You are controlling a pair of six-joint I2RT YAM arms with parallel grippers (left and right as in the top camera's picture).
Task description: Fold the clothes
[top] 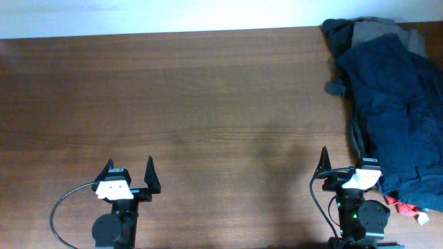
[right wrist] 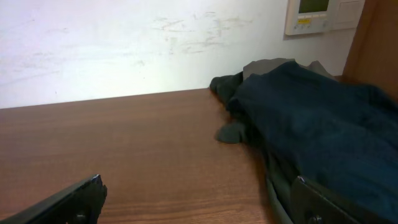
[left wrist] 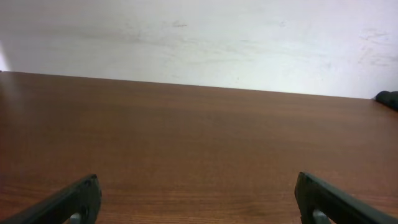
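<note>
A heap of clothes lies at the table's right edge. Dark navy blue shorts (top: pixel 398 104) lie on top, over grey and charcoal pieces (top: pixel 374 31); a small red piece (top: pixel 405 206) shows at the heap's near end. In the right wrist view the navy shorts (right wrist: pixel 323 130) fill the right side, with the charcoal piece (right wrist: pixel 233 132) beside them. My right gripper (top: pixel 341 160) is open and empty at the near edge, its right finger in the air above the heap's left edge; it also shows in the right wrist view (right wrist: pixel 199 193). My left gripper (top: pixel 129 169) is open and empty at the near left, far from the clothes; it also shows in its wrist view (left wrist: pixel 198 190).
The brown wooden table (top: pixel 208 104) runs back to a white wall (left wrist: pixel 199 37). A wall thermostat panel (right wrist: pixel 314 15) hangs behind the heap. The heap's tip (left wrist: pixel 388 98) shows at the far right in the left wrist view.
</note>
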